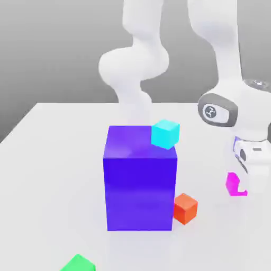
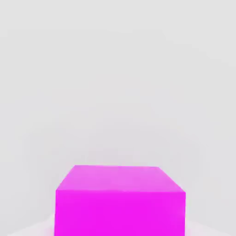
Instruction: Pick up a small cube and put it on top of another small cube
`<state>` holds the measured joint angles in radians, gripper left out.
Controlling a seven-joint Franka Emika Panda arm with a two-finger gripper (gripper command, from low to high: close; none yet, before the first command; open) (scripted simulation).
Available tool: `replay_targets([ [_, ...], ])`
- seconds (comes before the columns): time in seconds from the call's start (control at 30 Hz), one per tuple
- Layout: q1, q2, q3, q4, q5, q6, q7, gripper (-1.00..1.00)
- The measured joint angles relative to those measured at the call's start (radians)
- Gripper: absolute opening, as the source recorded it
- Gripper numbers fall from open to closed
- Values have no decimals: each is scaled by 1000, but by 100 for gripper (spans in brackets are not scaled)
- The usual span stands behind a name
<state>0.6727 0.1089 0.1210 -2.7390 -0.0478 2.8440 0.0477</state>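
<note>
The small magenta-pink cube (image 1: pixel 233 184) sits low at the exterior view's right, partly covered by my gripper (image 1: pixel 249 174), which is right beside or around it. In the hand view the same magenta cube (image 2: pixel 120 203) looms very close over the pale table. I cannot tell whether the cube rests on the table or is held. A cyan small cube (image 1: pixel 165 133) shows at the top back right corner of the big blue-purple block (image 1: pixel 139 185). An orange-red small cube (image 1: pixel 185 208) lies on the table by the block's lower right corner.
The white table (image 1: pixel 53 174) stretches to the exterior view's left of the block. A green object (image 1: pixel 78 263) pokes in at the front edge. The arm's white links (image 1: pixel 135 69) rise behind the block.
</note>
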Motion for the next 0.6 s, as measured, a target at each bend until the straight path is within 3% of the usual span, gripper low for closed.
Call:
replay_targets([
  [0.47,-422,117,-380,353,164,-257,-7,-100],
  [0.6,-543,227,-425,448,244,-243,-38,-100],
])
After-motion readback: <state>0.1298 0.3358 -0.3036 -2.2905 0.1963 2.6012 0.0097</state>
